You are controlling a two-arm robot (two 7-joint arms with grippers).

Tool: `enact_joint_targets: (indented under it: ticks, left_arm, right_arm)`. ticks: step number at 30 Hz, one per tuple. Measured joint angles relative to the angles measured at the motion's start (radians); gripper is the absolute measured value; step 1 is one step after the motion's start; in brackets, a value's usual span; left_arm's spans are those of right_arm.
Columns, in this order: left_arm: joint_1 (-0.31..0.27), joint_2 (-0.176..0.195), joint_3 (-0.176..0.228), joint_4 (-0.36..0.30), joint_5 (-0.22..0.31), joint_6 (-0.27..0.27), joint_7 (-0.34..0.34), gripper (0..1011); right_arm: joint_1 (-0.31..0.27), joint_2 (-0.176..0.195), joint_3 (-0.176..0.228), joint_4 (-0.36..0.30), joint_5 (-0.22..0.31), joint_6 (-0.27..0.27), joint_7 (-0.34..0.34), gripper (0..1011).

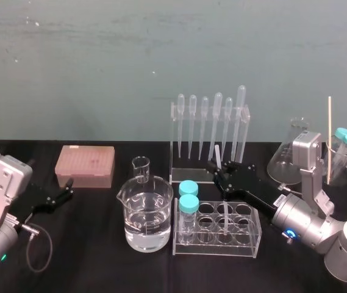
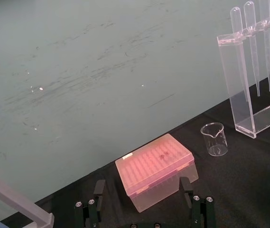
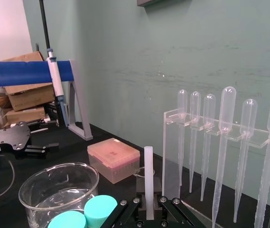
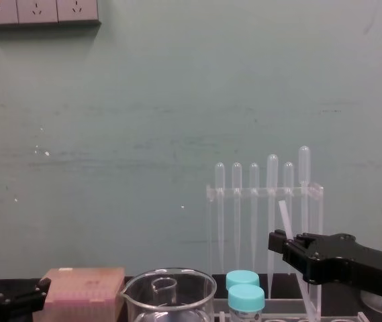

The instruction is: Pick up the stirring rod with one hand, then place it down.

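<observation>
The stirring rod point(image 1: 218, 154) is a thin whitish stick held nearly upright, and my right gripper point(image 1: 219, 168) is shut on its middle. This is just in front of the pipette rack point(image 1: 210, 122). Its lower part reaches down over the clear tube rack point(image 1: 249, 238). In the right wrist view the rod point(image 3: 148, 175) stands up between the black fingers point(image 3: 165, 205). The chest view shows it point(image 4: 284, 218) tilted above the gripper point(image 4: 279, 245). My left gripper point(image 1: 63, 192) rests low at the left, open, near the pink tip box point(image 2: 154, 168).
A large beaker of water point(image 1: 147, 213) and a small beaker point(image 1: 141, 169) stand left of the tube rack, which holds two teal-capped tubes point(image 1: 188, 204). At the far right are a flask point(image 1: 290, 152) and a beaker with capped tubes and a wooden stick point(image 1: 344, 159).
</observation>
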Motion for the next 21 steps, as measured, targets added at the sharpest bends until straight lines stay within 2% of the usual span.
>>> enact_joint_targets:
  ticks: [9, 11, 21]
  left_arm:
    - [0.0, 0.0, 0.0, 0.0, 0.0, 0.0, 0.0, 1000]
    - [0.0, 0.0, 0.0, 0.0, 0.0, 0.0, 0.0, 1000]
    - [0.0, 0.0, 0.0, 0.0, 0.0, 0.0, 0.0, 1000]
  right_arm:
    - [0.0, 0.001, 0.0, -0.001, 0.001, 0.001, 0.001, 86]
    - [0.0, 0.001, 0.0, -0.001, 0.001, 0.001, 0.001, 122]
    - [0.0, 0.001, 0.001, -0.002, 0.002, 0.001, 0.001, 435]
